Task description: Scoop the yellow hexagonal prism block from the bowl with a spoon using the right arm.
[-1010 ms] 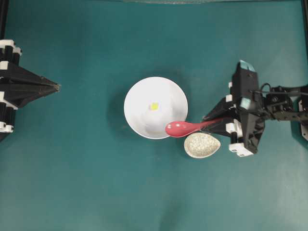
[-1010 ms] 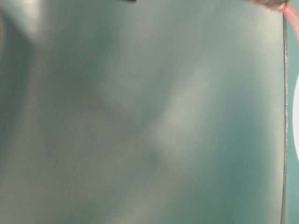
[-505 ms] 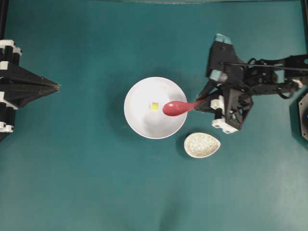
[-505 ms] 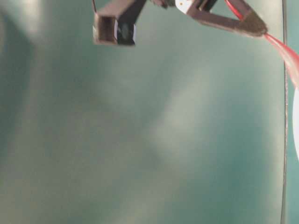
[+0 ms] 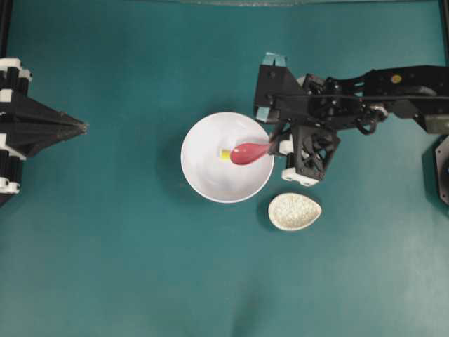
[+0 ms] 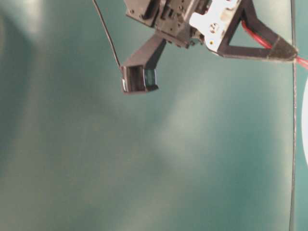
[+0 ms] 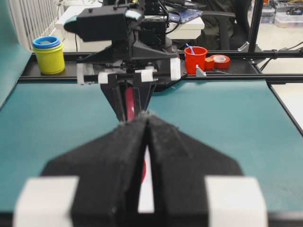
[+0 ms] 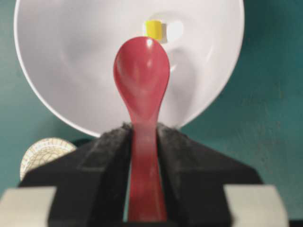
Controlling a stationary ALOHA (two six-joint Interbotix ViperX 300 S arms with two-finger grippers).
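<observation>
The white bowl [image 5: 209, 177] sits mid-table with the tiny yellow hexagonal prism block [image 5: 224, 154] on its floor. My right gripper [image 5: 276, 144] is shut on the handle of the pinkish-red spoon [image 5: 246, 152]. The scoop hangs over the bowl, its tip just right of the block. In the right wrist view the spoon [image 8: 141, 78] points at the block [image 8: 153, 29] inside the bowl [image 8: 66, 61], and the right gripper [image 8: 142, 128] clamps the handle. My left gripper [image 5: 83, 127] rests shut at the left edge, holding nothing; the left gripper [image 7: 147, 116] faces the right arm.
A speckled off-white spoon rest [image 5: 295, 211] lies just right of the bowl's front, below the right arm. The right wrist's camera housing [image 6: 139, 78] hangs low over the mat. Beyond the far table edge stand stacked cups [image 7: 49, 54] and a red cup [image 7: 196, 57].
The right arm has carried the spoon leftward and toward the back of the table. The scoop went from the bowl's right rim to over its middle beside the block. The left arm stayed still.
</observation>
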